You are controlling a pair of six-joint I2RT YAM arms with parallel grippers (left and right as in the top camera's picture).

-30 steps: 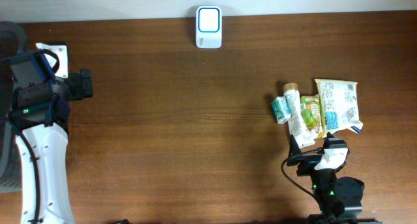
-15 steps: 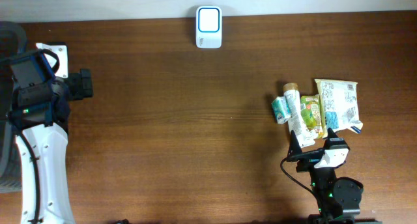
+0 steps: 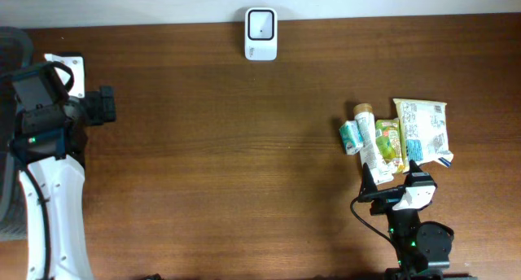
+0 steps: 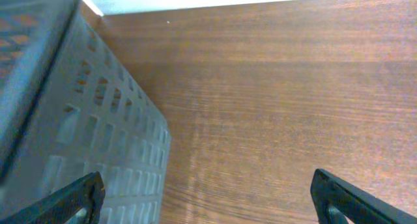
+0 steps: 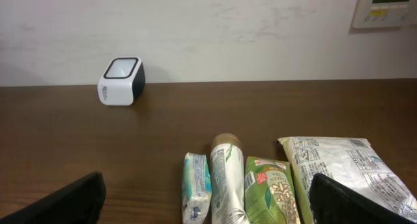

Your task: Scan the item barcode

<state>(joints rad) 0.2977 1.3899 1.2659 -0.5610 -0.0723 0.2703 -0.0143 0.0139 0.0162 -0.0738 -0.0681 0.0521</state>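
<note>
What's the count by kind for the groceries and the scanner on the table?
soft packs: 3 (teal pack, green pouch, white bag)
bottle: 1
scanner: 1
Total: 5

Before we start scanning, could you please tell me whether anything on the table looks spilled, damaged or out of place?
Nothing stands out: the small pack, bottle, pouch and bag lie neatly side by side, and the scanner sits upright.

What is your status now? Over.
Left gripper open, empty. Right gripper open, just in front of the items, none held. Scanner at far edge; nothing between.
</note>
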